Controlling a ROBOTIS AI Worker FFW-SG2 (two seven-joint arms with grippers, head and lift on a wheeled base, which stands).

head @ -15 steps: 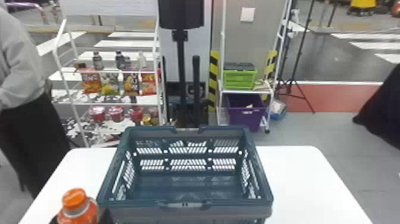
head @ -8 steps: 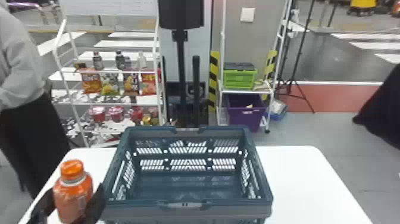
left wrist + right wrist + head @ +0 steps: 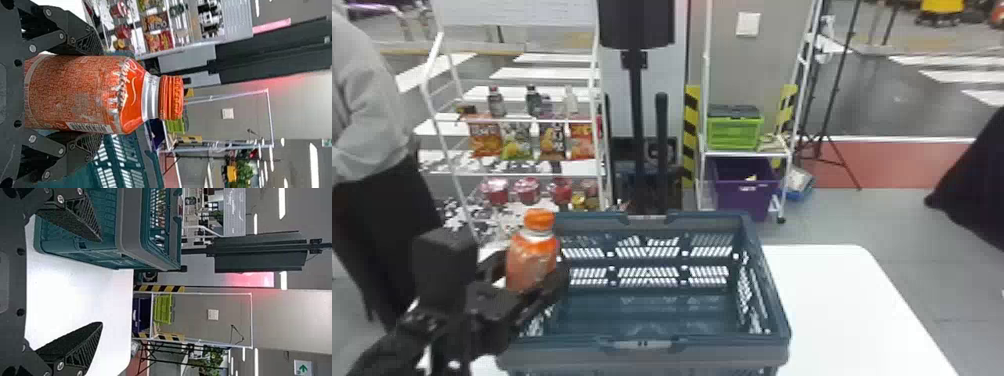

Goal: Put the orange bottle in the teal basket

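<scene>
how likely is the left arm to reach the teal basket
Probably yes: the left gripper holds the orange bottle at the left of the teal basket, whose open top looks unblocked.

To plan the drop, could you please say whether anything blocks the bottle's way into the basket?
Possibly the left wall of the basket, near the bottle in the left gripper; nothing else visible stands between.

Bright, even light falls on the white table; ceiling lights shine, and a red glow tints the far wall.
</scene>
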